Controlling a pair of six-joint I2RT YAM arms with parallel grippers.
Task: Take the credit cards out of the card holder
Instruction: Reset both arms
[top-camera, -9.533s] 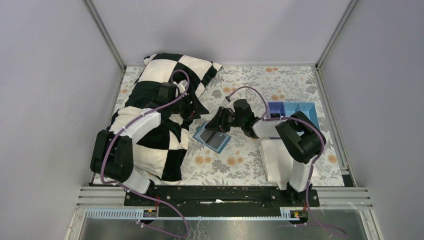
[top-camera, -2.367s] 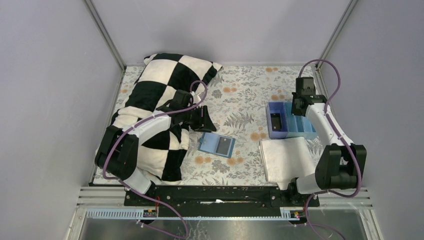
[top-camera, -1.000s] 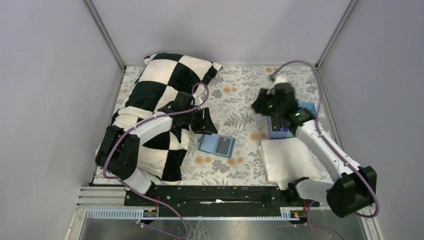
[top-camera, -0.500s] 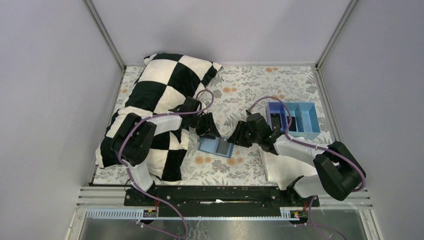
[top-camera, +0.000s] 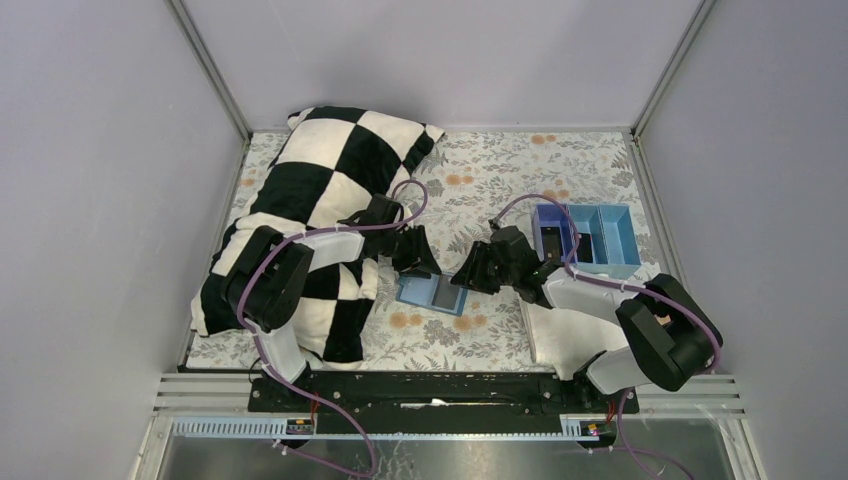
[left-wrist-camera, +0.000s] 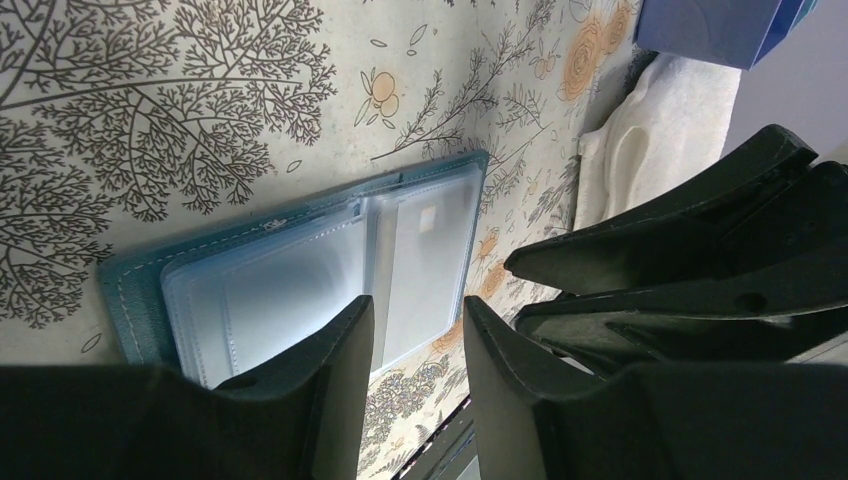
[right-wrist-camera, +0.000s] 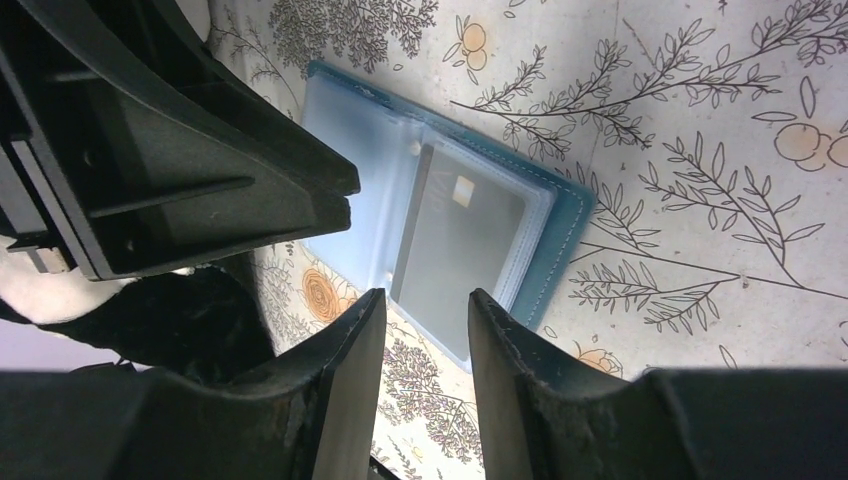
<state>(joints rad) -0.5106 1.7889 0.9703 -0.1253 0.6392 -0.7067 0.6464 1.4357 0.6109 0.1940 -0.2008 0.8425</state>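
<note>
I'm swinging right gripper back from tray to holder | left gripper closing in too | both standing apart, empty | lining up next card

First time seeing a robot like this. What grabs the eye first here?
A big black-and-white checkered cloth sprawls along the left side. In the middle, the left pincer and right pincer hang, jaws apart, over an open light-blue card holder with a grey card in its clear sleeve.
</note>
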